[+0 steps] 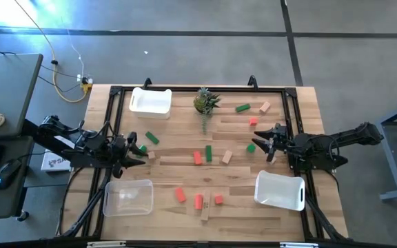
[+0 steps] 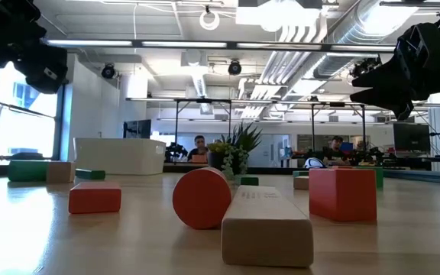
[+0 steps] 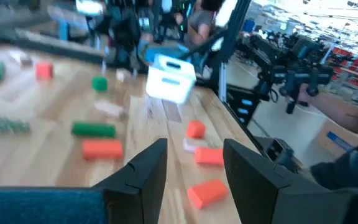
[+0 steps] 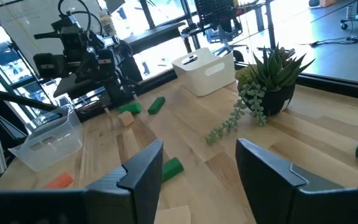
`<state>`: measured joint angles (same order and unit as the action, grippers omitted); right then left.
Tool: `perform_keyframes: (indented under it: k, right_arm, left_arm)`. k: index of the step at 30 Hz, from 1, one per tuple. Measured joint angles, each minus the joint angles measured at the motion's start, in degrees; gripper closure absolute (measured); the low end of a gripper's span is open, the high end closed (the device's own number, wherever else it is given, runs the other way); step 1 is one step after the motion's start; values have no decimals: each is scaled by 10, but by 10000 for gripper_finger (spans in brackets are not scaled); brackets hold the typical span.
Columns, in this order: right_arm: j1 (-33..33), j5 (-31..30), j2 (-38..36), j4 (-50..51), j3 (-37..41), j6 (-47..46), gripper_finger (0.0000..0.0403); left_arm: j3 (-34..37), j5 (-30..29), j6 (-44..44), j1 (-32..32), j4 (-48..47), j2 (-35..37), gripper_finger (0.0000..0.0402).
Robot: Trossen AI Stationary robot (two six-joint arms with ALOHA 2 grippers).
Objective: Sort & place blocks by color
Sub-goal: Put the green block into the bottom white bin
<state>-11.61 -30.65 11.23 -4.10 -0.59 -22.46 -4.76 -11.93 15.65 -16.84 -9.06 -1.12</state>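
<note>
Hovering over the table (image 1: 267, 213) with scattered blocks (image 1: 202, 157), left gripper (image 1: 138, 151) and right gripper (image 1: 259, 141) both spread apart, empty.

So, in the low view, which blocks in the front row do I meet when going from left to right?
Red-orange flat block → red-orange round-ended block → tan bar → red-orange cube.

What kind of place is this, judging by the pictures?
Probably a robotics lab inside an open office: a framed wooden table holding sorting blocks, exposed ceiling ducts, and people at desks behind.
</note>
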Motion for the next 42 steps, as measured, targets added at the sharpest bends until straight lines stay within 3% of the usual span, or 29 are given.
perform_keyframes:
  k: [14, 25, 31, 42]
  right_arm:
    - [0, -7, 0, -3, 0, -17, 214]
    - [0, 50, 0, -85, 0, -59, 214]
    - [0, 51, 0, -163, -2, -21, 214]
    - [0, 71, 1, -147, -98, 109, 211]
  left_arm:
    - [0, -25, -24, 0, 18, 0, 257]
    - [0, -24, -24, 0, 18, 0, 257]
    - [0, -23, -24, 0, 16, 0, 257]
    - [0, -34, 43, 0, 17, 0, 257]
